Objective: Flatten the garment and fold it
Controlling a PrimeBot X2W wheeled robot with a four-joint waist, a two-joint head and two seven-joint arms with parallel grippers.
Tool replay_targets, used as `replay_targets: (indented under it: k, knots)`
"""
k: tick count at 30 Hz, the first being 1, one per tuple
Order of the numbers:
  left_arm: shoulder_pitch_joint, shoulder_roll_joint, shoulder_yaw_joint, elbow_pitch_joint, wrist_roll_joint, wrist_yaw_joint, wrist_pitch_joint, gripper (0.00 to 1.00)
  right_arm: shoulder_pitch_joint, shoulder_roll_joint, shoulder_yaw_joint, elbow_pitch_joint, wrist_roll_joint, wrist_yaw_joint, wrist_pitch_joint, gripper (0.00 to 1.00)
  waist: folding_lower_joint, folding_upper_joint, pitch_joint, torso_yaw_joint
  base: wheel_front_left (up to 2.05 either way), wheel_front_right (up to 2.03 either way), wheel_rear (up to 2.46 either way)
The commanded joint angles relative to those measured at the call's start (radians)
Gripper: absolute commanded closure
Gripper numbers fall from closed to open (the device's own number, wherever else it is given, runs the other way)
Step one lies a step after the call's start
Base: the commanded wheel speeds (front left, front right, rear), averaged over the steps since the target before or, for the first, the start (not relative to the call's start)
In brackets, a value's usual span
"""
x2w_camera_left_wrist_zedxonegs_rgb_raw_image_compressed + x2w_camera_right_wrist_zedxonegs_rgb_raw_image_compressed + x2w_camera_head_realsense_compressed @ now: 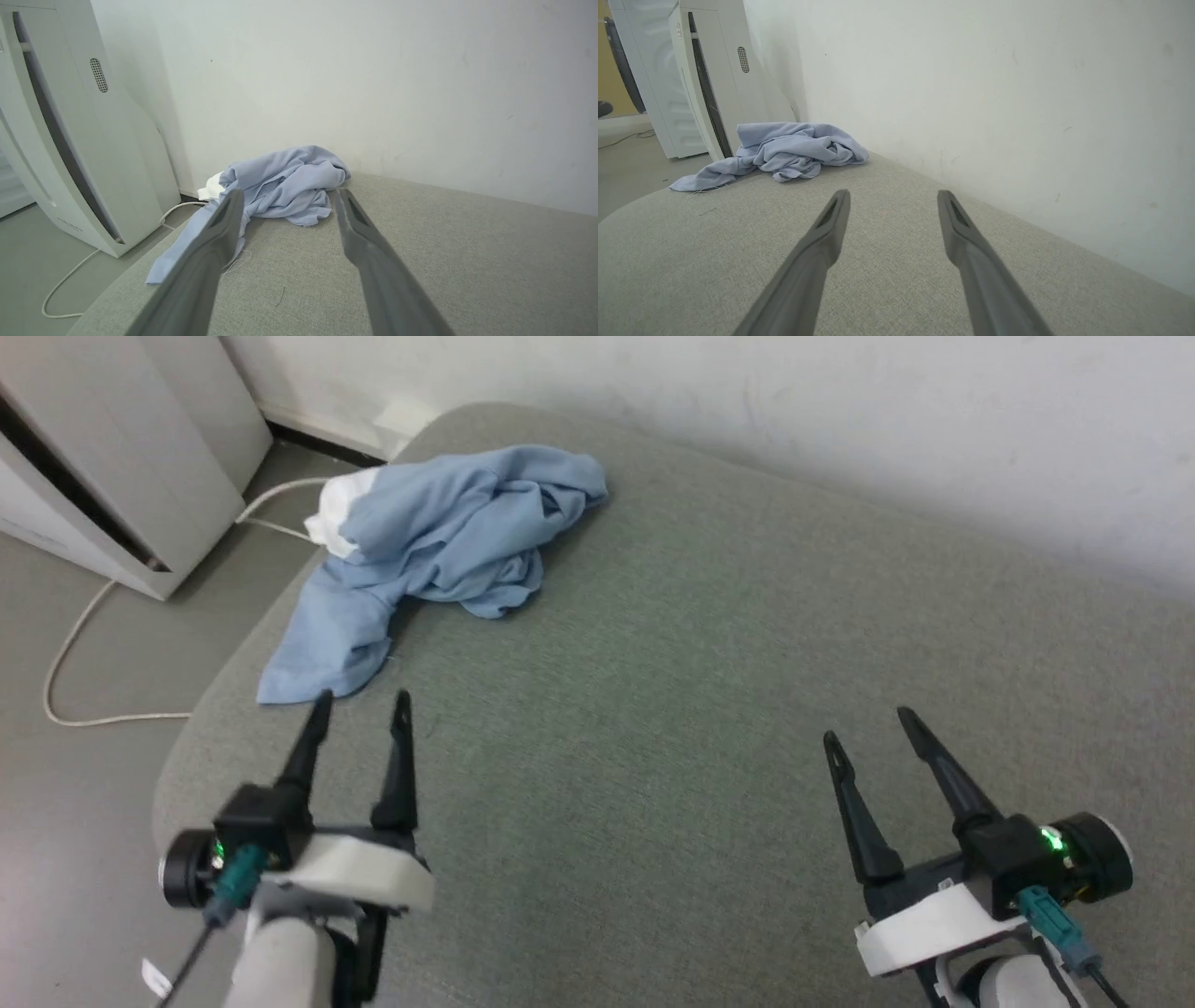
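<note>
The garment [439, 532] lies crumpled on grey upholstery [653, 709] by a wall [840, 411], left tool [363, 698], right tool [866, 724] released.

We're in a plain indoor room, home or lab hard to call: bare white wall [840, 420] far side, grey fabric pad [653, 709] up front, white appliance [112, 476] far left, cable [121, 718] across grey floor [56, 803].

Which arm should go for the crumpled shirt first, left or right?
Left, probably. The left end effector, open, has its fingertips just short of the garment; the right end effector, also open, sits far off across the grey cushion.
</note>
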Motion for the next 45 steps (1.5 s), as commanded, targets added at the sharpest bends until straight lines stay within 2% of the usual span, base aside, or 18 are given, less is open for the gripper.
replay_targets:
  k: [1, 5, 11, 18, 19, 20, 22, 28, 29, 30, 35, 38, 42, 43, 44, 45]
  knots:
    - [-0.04, 0.012, 0.015, 0.025, -0.014, -0.011, -0.005, 0.0, -0.021, -0.012, 0.005, -0.013, -0.011, 0.005, -0.005, 0.0, -0.0001, 0.0, 0.079, -0.062, 0.0, 0.0, 0.0]
    - [-0.167, 0.059, 0.032, 0.15, -0.048, -0.044, 0.02, 0.0, -0.046, -0.037, 0.029, -0.046, -0.019, 0.005, -0.005, 0.0, -0.0001, 0.0, 0.143, -0.104, 0.0, 0.0, 0.0]
    - [-0.373, 0.146, 0.034, 0.3, -0.095, -0.076, 0.126, 0.0, -0.09, -0.067, 0.071, -0.119, -0.023, 0.005, 0.02, 0.0, -0.0001, 0.0, 0.235, -0.166, 0.0, 0.0, 0.0]
    - [-0.59, 0.276, -0.027, 0.452, -0.201, -0.092, 0.352, 0.0, -0.136, -0.083, 0.097, -0.227, -0.029, 0.005, 0.064, 0.0, -0.0001, 0.0, 0.337, -0.22, 0.0, 0.0, 0.0]
    - [-0.59, 0.276, -0.027, 0.452, -0.201, -0.092, 0.352, 0.0, -0.136, -0.083, 0.097, -0.227, -0.029, 0.005, 0.064, 0.0, -0.0001, 0.0, 0.337, -0.22, 0.0, 0.0, 0.0]
    - [-0.643, 0.317, -0.069, 0.475, -0.236, -0.093, 0.406, 0.0, -0.145, -0.086, 0.099, -0.251, -0.031, 0.005, 0.074, 0.0, -0.0001, 0.0, 0.363, -0.232, 0.0, 0.0, 0.0]
    - [-0.687, 0.352, -0.11, 0.497, -0.283, -0.093, 0.462, 0.0, -0.153, -0.09, 0.102, -0.267, -0.031, 0.005, 0.082, 0.0, -0.0001, 0.0, 0.388, -0.245, 0.0, 0.0, 0.0]
    - [-0.783, 0.457, -0.195, 0.561, -0.463, -0.093, 0.707, 0.0, -0.175, -0.092, 0.108, -0.284, -0.03, 0.005, 0.087, 0.0, -0.0001, 0.0, 0.444, -0.287, 0.0, 0.0, 0.0]
    - [-0.795, 0.475, -0.196, 0.574, -0.492, -0.093, 0.752, 0.0, -0.178, -0.09, 0.109, -0.286, -0.031, 0.005, 0.086, 0.0, -0.0001, 0.0, 0.452, -0.294, 0.0, 0.0, 0.0]
    - [-0.795, 0.475, -0.196, 0.574, -0.492, -0.093, 0.752, 0.0, -0.178, -0.09, 0.109, -0.286, -0.031, 0.005, 0.086, 0.0, -0.0001, 0.0, 0.452, -0.294, 0.0, 0.0, 0.0]
    - [-0.829, 0.549, -0.18, 0.645, -0.62, -0.093, 0.941, 0.0, -0.187, -0.081, 0.108, -0.289, -0.033, 0.005, 0.076, 0.0, -0.0001, 0.0, 0.48, -0.328, 0.0, 0.0, 0.0]
    - [-0.834, 0.582, -0.179, 0.666, -0.668, -0.093, 0.997, 0.0, -0.192, -0.078, 0.103, -0.287, -0.034, 0.005, 0.069, 0.0, -0.0001, 0.0, 0.491, -0.339, 0.0, 0.0, 0.0]
    - [-0.821, 0.599, -0.188, 0.67, -0.711, -0.093, 1.011, 0.0, -0.191, -0.074, 0.098, -0.283, -0.037, 0.005, 0.06, 0.0, -0.0001, 0.0, 0.497, -0.341, 0.0, 0.0, 0.0]
    - [-0.817, 0.595, -0.19, 0.673, -0.726, -0.093, 1.018, 0.2, -0.191, -0.074, 0.095, -0.281, -0.038, 0.005, 0.059, 0.0, -0.0001, 0.0, 0.497, -0.339, 0.0, 0.0, 0.0]
    - [-0.815, 0.589, -0.191, 0.672, -0.741, -0.093, 1.023, 1.0, -0.19, -0.073, 0.093, -0.279, -0.039, 0.005, 0.058, 0.0, -0.0001, 0.0, 0.496, -0.336, 0.0, 0.0, 0.0]
    - [-0.813, 0.585, -0.192, 0.67, -0.755, -0.093, 1.025, 1.0, -0.19, -0.072, 0.091, -0.277, -0.04, 0.005, 0.057, 0.0, -0.0001, 0.0, 0.495, -0.333, 0.0, 0.0, 0.0]
